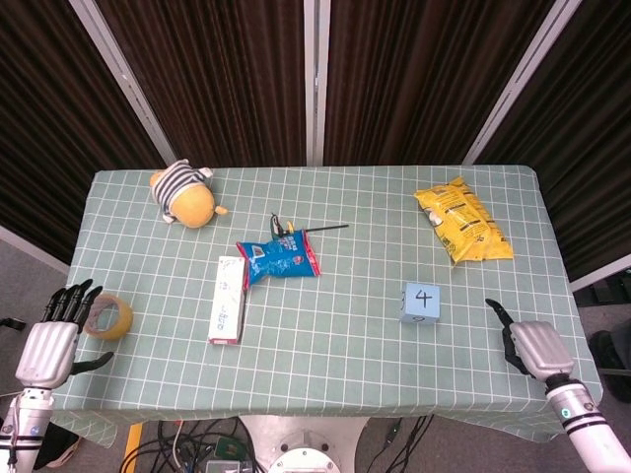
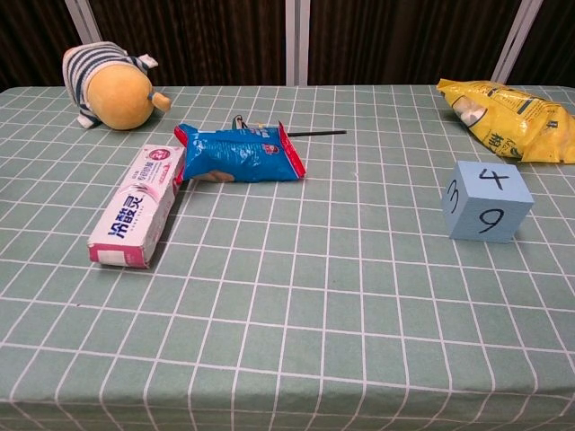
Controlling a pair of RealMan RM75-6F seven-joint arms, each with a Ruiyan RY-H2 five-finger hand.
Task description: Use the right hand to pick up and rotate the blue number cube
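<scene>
Blue number cube (image 1: 420, 303) sits flat on the worktop (image 1: 335, 345), right of centre, its 4 face up, free on every side for grasping. Just to its right the right hand (image 1: 525, 346) holds nothing, fingers apart and reaching toward it; the left hand (image 1: 51, 343) waits empty at the near left edge.

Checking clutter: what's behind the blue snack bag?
A thin black stick and some small wire-like bits poke out behind the blue snack bag. The bag covers their near ends.

Silver-grey palm casings with black fingers are seen on the left hand (image 1: 46, 347) and right hand (image 1: 530, 347), the right wrist banded white.
</scene>
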